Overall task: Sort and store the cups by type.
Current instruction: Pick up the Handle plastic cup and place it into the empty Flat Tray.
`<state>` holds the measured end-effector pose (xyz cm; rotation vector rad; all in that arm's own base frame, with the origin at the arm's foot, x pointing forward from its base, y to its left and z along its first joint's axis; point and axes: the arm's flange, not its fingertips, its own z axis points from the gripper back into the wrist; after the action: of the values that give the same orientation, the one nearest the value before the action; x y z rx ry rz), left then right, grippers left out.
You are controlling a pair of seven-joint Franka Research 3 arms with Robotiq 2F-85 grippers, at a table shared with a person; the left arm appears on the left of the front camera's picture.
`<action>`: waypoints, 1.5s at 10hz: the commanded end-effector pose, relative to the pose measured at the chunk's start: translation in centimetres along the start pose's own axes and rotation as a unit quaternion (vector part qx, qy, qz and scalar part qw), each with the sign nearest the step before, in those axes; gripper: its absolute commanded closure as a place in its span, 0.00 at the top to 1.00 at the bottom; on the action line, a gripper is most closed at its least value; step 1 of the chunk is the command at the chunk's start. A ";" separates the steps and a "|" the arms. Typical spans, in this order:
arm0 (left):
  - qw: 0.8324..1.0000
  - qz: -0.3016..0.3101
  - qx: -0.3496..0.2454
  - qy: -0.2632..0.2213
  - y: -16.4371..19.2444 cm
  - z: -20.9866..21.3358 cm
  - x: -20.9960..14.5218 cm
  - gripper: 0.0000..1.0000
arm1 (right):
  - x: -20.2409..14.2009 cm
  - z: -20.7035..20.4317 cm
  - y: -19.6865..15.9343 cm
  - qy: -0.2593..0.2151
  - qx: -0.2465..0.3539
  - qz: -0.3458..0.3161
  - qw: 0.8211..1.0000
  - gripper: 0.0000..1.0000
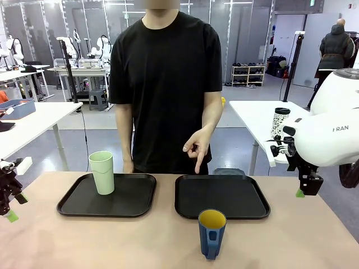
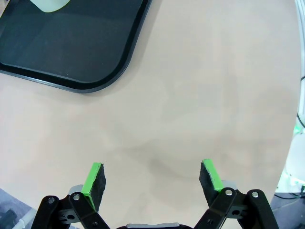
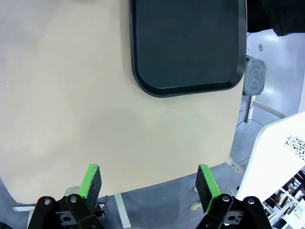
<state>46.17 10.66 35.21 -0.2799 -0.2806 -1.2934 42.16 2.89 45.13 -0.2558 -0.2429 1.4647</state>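
Observation:
A tall pale green tumbler stands upright on the left black tray; its base edge shows at the top of the left wrist view. In front of the right black tray a dark blue cup with yellow inside stands on the bare table, handle toward me. The person's hand points a finger down at the right tray. My left gripper hangs open over bare table at the far left. My right gripper is open above the table's right edge.
The beige table has free room in front of both trays. The person stands at the far side, close behind the trays. A white speckled tumbler with a black lid stands on another white table behind. The right tray's corner lies ahead of my right fingers.

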 end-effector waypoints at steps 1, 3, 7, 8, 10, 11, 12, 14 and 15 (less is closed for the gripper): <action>1.000 -0.008 0.006 -0.007 0.2 0.1 0.0 1.00 | -0.1 -0.9 2.8 0.022 0.009 0.012 1.000 1.00; 1.000 -0.008 0.006 -0.007 0.2 0.1 0.0 1.00 | -0.3 -2.8 6.4 0.038 0.030 0.039 0.998 1.00; 1.000 -0.008 0.006 -0.007 0.2 0.1 0.0 1.00 | 0.0 -6.1 11.2 -0.047 0.045 -0.002 0.998 1.00; 1.000 -0.008 0.006 -0.007 0.2 0.1 0.0 1.00 | 0.2 -6.7 11.8 -0.076 0.057 -0.006 0.995 1.00; 1.000 -0.008 0.006 -0.007 0.2 0.1 0.0 1.00 | 0.2 -8.3 11.5 -0.117 0.073 -0.025 0.990 1.00; 1.000 -0.008 0.006 -0.007 0.2 0.1 0.0 1.00 | 0.2 -8.8 11.1 -0.134 0.074 -0.032 0.988 1.00; 1.000 -0.008 0.006 -0.007 0.2 0.1 0.0 1.00 | 0.2 -9.4 10.8 -0.156 0.079 -0.026 0.984 1.00; 1.000 -0.008 0.006 -0.007 0.2 0.1 0.0 1.00 | 0.2 -10.8 10.6 -0.240 0.102 -0.018 0.965 1.00; 1.000 -0.008 0.006 -0.007 0.2 0.1 0.0 1.00 | -0.1 -11.3 10.7 -0.303 0.105 -0.007 0.947 1.00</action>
<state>46.18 10.64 35.23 -0.2797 -0.2809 -1.2941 39.83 4.46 34.66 0.2550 -0.4820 1.4640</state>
